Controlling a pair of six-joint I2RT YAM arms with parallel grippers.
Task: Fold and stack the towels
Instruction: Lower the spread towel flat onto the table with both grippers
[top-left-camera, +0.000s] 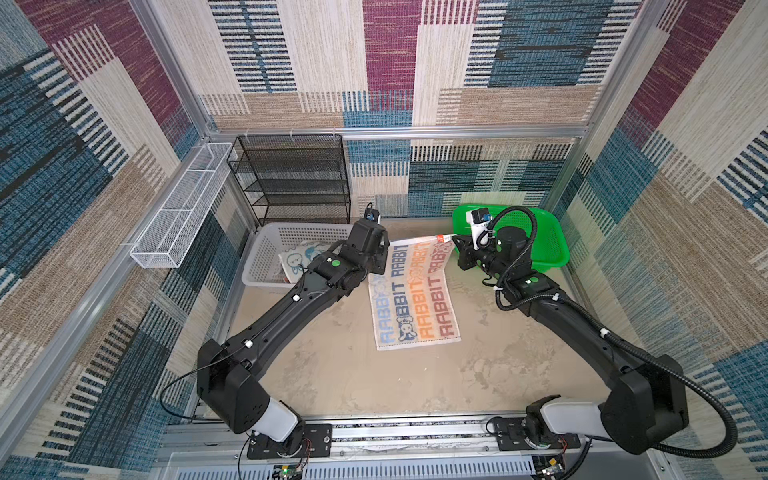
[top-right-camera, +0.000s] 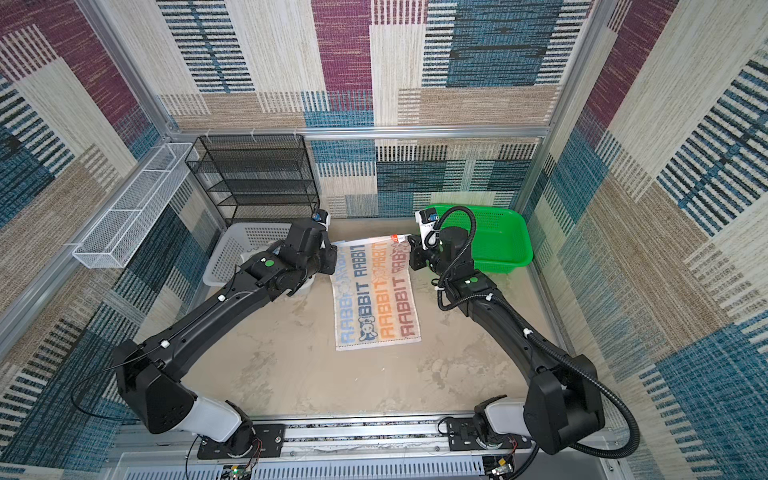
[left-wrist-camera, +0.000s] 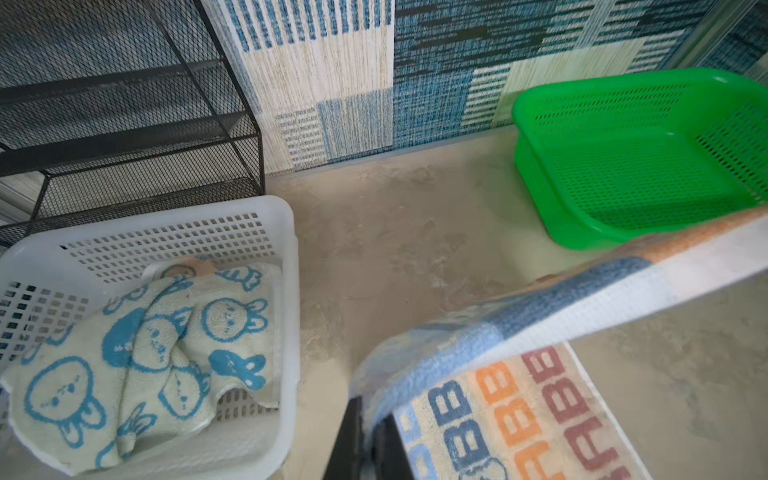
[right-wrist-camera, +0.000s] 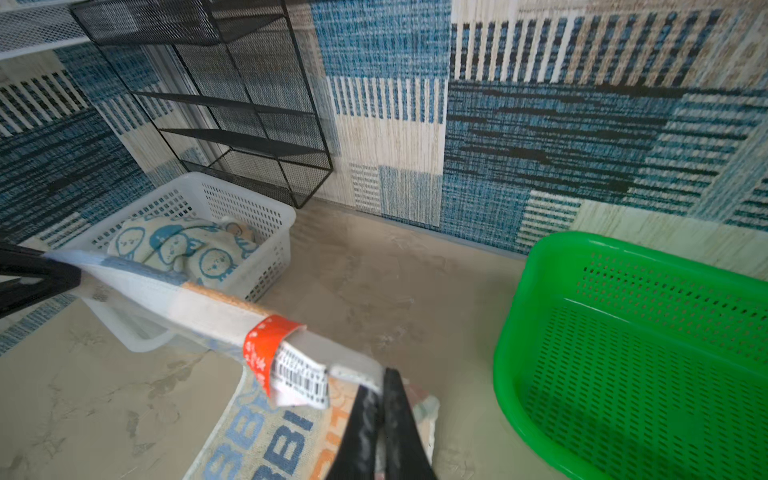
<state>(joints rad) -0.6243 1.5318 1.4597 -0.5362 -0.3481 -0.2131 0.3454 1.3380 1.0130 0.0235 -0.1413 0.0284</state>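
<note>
White basket (top-left-camera: 258, 259), far left: crumpled rabbit towel (top-left-camera: 297, 259) inside, blue rabbit faces on pale cloth. Left claw (left-wrist-camera: 368, 419) clenched on far-left corner of striped towel (top-left-camera: 415, 299). Towel reads "RABBIT" in blue, orange and brown rows. Its near part lies flat on tabletop (top-left-camera: 332, 374), far edge lifted between claws. Right claw (right-wrist-camera: 378, 380) clenched on far-right corner, beside red tag (right-wrist-camera: 266, 353). Tag's barcode shows only in right wrist view, digits unreadable. Green basket (top-left-camera: 548, 245) far right.

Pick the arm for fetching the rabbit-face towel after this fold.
Left, likely. The white basket holding the rabbit-face towel sits beside the left tool; the right tool is by the green basket, across the striped towel whose far corners both grip.
</note>
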